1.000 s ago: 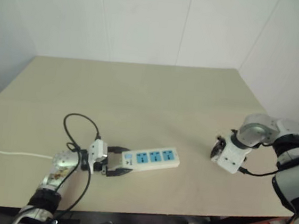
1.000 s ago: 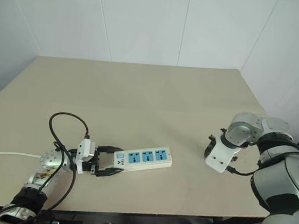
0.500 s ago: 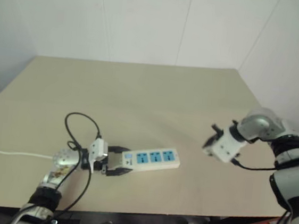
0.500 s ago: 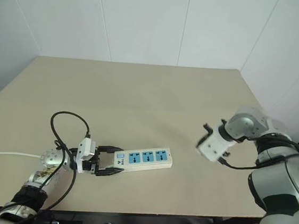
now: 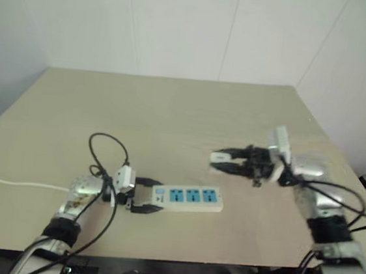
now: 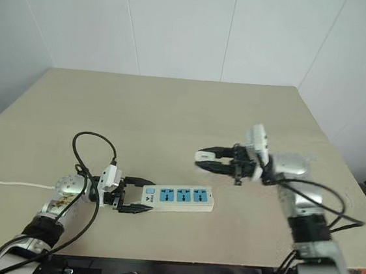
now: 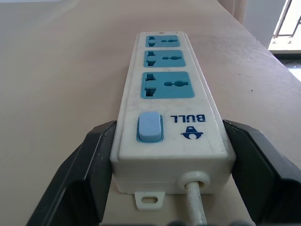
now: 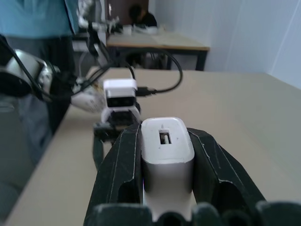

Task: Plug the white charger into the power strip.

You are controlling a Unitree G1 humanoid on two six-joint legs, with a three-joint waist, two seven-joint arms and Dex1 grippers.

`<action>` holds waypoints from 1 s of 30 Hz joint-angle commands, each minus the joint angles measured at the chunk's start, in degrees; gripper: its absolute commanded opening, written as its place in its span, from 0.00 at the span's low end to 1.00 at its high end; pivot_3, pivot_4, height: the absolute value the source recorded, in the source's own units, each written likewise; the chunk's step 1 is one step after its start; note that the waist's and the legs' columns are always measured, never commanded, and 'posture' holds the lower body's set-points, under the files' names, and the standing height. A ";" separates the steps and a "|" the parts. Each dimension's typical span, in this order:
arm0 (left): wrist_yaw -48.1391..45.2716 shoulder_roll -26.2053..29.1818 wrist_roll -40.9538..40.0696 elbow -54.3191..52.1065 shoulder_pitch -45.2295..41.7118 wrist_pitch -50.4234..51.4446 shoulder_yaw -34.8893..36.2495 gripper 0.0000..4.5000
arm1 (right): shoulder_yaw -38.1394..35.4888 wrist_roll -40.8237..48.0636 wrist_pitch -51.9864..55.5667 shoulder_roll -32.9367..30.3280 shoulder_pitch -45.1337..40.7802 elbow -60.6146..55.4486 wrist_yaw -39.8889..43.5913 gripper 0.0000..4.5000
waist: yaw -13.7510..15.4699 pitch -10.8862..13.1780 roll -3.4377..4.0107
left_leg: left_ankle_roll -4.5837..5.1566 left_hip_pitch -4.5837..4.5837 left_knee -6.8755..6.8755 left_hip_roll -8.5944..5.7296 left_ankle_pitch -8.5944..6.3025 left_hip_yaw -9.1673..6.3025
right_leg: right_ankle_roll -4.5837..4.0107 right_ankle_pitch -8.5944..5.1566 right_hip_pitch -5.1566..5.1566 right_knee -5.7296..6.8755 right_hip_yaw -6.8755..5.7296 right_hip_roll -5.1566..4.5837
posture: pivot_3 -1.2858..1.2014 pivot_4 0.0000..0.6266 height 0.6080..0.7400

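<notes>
Between my right gripper's (image 6: 208, 162) two black fingers (image 8: 117, 165) sits the white charger (image 8: 167, 155), pinched tightly on both flanks, with its small port slot facing the wrist camera. From the head views, that gripper hangs in the air above the table (image 6: 172, 116), pointing across toward my left, and the charger shows as a small white block at its tip. It is up off the surface and apart from the power strip (image 6: 178, 196), a little beyond it and toward its far end. My left gripper (image 6: 139, 195) lies low on the table with its jaws spread wide around the switch end of the power strip, one black finger (image 7: 84, 174) along each long side of the white bar; whether the fingers actually press the plastic I cannot tell. The strip rests flat on the table, its blue switch (image 7: 149, 126) nearest my left wrist and its three blue socket faces (image 7: 167, 84) running away from it in a row, all of them unoccupied. A thin white cord (image 7: 195, 207) leaves the switch end and trails away across the table toward my left (image 6: 8, 181). A black cable (image 6: 93, 150) loops up above my left wrist. Behind the pale tabletop stand plain white walls (image 6: 181, 25).
</notes>
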 commanded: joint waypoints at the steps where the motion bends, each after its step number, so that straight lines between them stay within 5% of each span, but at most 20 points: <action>1: -1.87 -0.13 2.09 2.41 0.22 -0.66 -1.39 0.72 | 0.39 -1.59 2.79 2.50 -0.23 -2.12 -1.95 0.26 | 0.02 0.00 0.00 | 0.00 0.00 0.02 0.00 0.00 0.00 | 0.01 0.00 0.00 0.00 0.00 0.00 | 0.52 0.24 1.00; 30: -3.18 -1.11 1.21 2.30 0.22 -0.01 -0.97 0.72 | 2.25 -14.01 -6.39 15.40 -4.67 15.48 3.69 0.26 | 0.14 0.00 0.00 | 0.00 -0.17 -0.02 0.01 0.00 -0.04 | 0.05 -0.01 -0.11 -0.05 -0.04 0.04 | 0.52 0.24 1.00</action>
